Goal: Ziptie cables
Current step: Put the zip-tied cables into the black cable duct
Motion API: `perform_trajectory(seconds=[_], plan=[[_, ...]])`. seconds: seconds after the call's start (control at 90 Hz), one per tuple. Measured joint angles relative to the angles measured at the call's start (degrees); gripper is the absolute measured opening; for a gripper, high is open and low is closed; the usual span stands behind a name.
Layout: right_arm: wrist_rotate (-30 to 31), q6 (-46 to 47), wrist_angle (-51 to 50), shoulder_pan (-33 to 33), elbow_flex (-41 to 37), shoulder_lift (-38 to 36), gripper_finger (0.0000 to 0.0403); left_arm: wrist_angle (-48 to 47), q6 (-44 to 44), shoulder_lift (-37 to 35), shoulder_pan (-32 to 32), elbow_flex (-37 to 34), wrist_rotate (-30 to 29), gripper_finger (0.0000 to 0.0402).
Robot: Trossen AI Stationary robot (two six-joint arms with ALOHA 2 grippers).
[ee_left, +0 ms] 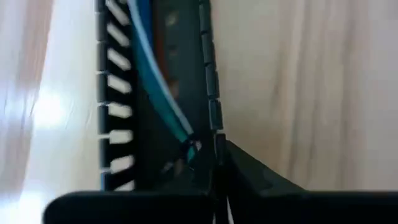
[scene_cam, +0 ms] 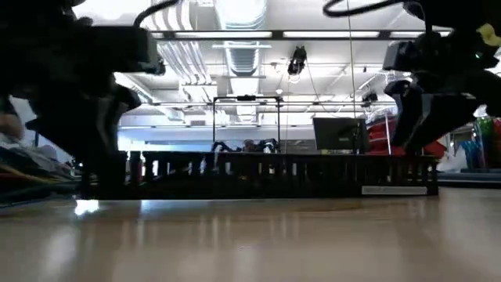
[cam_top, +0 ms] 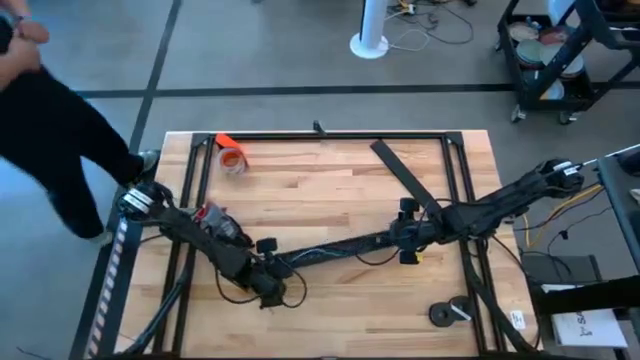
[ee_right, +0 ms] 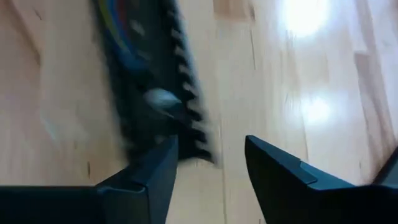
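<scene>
High view: finds the cables (cam_top: 335, 247) lying in a dark, stiff duct across the middle of the worktop (cam_top: 320, 190), between the two grippers. Puts the left gripper (cam_top: 272, 288) at the duct's left end, towards the near left corner, and the right gripper (cam_top: 405, 242) at its right end, right of centre, each arm reaching in from its own side edge.

Left wrist view: shows blue and green wires of the cables (ee_left: 161, 87) running along a dark slotted strip straight down to the left gripper (ee_left: 214, 180). Shows its fingers (ee_left: 255, 177) drawn together, no gap between them, with the wire ends right at the tips; cannot tell whether anything is pinched.

Right wrist view: shows the right gripper (ee_right: 210, 163) just above the wood with its fingers (ee_right: 149, 180) spread apart, bare wood in the gap. Places the blurred cables (ee_right: 121, 37) beside one finger, not between the two.

Elsewhere on the worktop: an orange tape roll (cam_top: 232, 159) near the far left corner, a wide black strip (cam_top: 400, 172) slanting in from the far edge, two dark discs (cam_top: 449, 313) near the near right corner. Beyond the left edge, a person (cam_top: 50, 110) in dark clothes.
</scene>
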Motion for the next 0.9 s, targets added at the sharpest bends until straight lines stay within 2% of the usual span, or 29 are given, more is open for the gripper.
perform_trajectory(seconds=[0.167, 0.344, 0.456, 0.556, 0.7, 0.9], plan=[[-1.9, 2.9, 1.2, 0.9, -0.9, 0.0, 0.0149, -1.5, -0.1, -1.4, 0.6, 0.0, -0.2, 0.0067], [-2.6, 2.9, 1.2, 5.2, -0.7, -1.2, 0.0139, -1.6, -0.2, -3.0, 1.6, -0.1, -0.2, 0.0132], [-1.3, 2.3, 1.6, 8.4, -0.6, -1.6, 0.0134, -1.4, -0.2, -6.0, 1.7, 0.2, -0.5, 0.0163], [1.0, 1.8, 1.7, 11.3, -0.6, -1.4, 0.0125, 0.1, -0.2, -8.9, 1.7, 0.4, -4.2, 0.0178], [4.7, 1.0, 3.9, 14.8, -0.7, -0.1, 0.0111, 12.1, 6.2, -9.8, 1.8, 0.4, -9.1, 0.018], [4.9, -2.7, 8.8, 15.9, -1.1, 5.6, 0.0099, 33.4, 18.6, -3.2, 4.5, 0.4, -9.2, 0.0156]])
